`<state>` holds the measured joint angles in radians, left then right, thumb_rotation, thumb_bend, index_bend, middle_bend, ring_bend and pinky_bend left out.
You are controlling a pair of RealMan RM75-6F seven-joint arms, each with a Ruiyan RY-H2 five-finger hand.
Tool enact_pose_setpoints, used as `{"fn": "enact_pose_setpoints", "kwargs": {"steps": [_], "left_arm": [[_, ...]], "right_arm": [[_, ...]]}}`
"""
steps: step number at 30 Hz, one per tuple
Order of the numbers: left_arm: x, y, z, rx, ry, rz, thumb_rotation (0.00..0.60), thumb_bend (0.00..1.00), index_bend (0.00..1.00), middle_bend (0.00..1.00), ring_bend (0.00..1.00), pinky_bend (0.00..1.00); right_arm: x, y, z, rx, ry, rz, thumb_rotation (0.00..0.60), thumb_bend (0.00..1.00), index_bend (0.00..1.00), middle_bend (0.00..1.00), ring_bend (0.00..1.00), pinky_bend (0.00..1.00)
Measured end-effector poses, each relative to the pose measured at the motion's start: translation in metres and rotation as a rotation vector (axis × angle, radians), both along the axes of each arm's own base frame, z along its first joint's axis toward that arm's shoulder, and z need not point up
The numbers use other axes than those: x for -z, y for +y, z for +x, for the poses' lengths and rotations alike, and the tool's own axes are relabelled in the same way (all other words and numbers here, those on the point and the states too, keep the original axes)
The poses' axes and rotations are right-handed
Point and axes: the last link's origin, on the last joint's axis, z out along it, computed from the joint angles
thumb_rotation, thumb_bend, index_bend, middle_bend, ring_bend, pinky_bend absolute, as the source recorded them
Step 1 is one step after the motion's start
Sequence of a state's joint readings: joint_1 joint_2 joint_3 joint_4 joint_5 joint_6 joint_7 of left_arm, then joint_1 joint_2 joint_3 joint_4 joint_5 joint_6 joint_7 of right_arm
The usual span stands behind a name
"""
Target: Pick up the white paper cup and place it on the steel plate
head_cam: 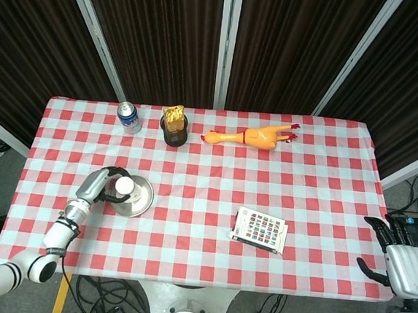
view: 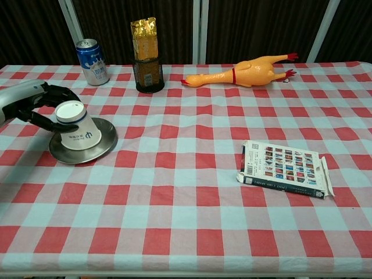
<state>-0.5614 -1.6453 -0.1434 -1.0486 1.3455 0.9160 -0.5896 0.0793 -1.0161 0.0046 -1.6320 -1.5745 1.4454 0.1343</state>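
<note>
The white paper cup [view: 77, 128] stands upside down on the round steel plate [view: 100, 150] at the table's left side; the head view shows the same cup [head_cam: 124, 186] and plate [head_cam: 141, 203]. My left hand [view: 35, 102] reaches in from the left and holds the cup, dark fingers curled around its upper part. In the head view the left hand [head_cam: 98, 186] sits just left of the cup. My right hand [head_cam: 403, 266] hangs beyond the table's right front corner, fingers apart and holding nothing.
A blue drink can [view: 93, 62], a gold packet in a black holder [view: 146, 57] and a yellow rubber chicken [view: 244, 72] line the far edge. A printed box [view: 285, 169] lies at the front right. The checked tablecloth [view: 186, 232] covers the table.
</note>
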Motion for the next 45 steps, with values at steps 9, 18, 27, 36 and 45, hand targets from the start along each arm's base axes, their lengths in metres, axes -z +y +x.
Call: {"fn": "enact_pose_setpoints", "kwargs": {"steps": [9, 18, 27, 36, 45], "left_arm": [[-0.010, 0.015, -0.014, -0.081, 0.014, 0.060, 0.600, 0.26, 0.43, 0.39, 0.25, 0.19], [-0.004, -0.004, -0.001, 0.005, 0.021, -0.025, 0.600, 0.26, 0.43, 0.39, 0.23, 0.17], [-0.011, 0.015, -0.019, -0.092, 0.033, 0.067, 0.600, 0.26, 0.43, 0.39, 0.23, 0.17], [-0.002, -0.007, 0.000, 0.011, 0.012, -0.020, 0.600, 0.26, 0.43, 0.38, 0.23, 0.17], [-0.015, 0.015, -0.022, -0.102, 0.033, 0.064, 0.600, 0.26, 0.43, 0.38, 0.23, 0.17]], "right_arm": [[0.000, 0.001, -0.001, -0.003, -0.003, 0.003, 0.600, 0.17, 0.12, 0.15, 0.00, 0.03], [0.000, 0.001, 0.000, -0.004, 0.000, 0.002, 0.600, 0.17, 0.12, 0.15, 0.00, 0.03], [0.001, 0.001, 0.001, -0.005, -0.001, 0.007, 0.600, 0.17, 0.12, 0.16, 0.00, 0.03], [0.000, 0.000, 0.001, -0.005, 0.002, 0.005, 0.600, 0.17, 0.12, 0.15, 0.00, 0.03], [0.001, 0.000, 0.002, -0.008, 0.002, 0.007, 0.600, 0.17, 0.12, 0.15, 0.00, 0.03]]}}
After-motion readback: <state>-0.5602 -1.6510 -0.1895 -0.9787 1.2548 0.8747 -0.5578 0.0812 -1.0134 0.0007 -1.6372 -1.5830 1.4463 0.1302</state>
